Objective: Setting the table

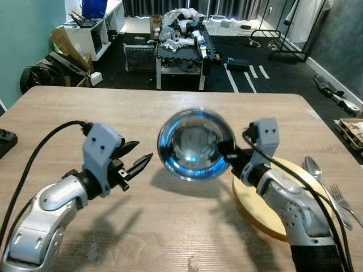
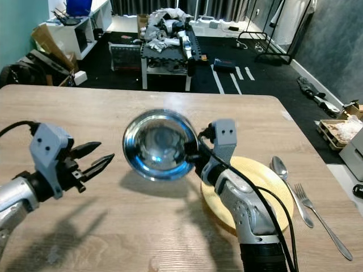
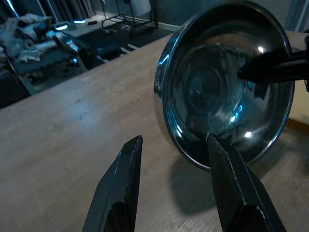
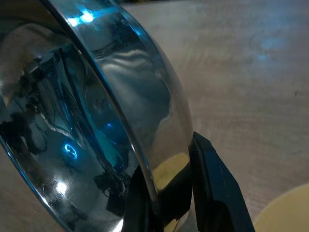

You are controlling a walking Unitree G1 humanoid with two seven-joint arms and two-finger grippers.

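A shiny steel bowl (image 1: 194,144) hangs tilted above the wooden table (image 1: 170,107), its opening facing me. My right gripper (image 1: 228,154) is shut on the bowl's right rim, with one finger (image 4: 212,186) outside the wall. A round yellow plate (image 1: 286,195) lies on the table under my right arm. A spoon (image 1: 317,173) and a fork (image 1: 343,201) lie to the right of the plate. My left gripper (image 1: 137,160) hovers open just left of the bowl, with nothing between its fingers (image 3: 125,186).
Beyond the table's far edge stand a low cart piled with clutter (image 1: 181,39), white shelves (image 1: 93,25) at the left and a box (image 1: 354,130) on the dark floor at the right. The table's near left part is bare wood.
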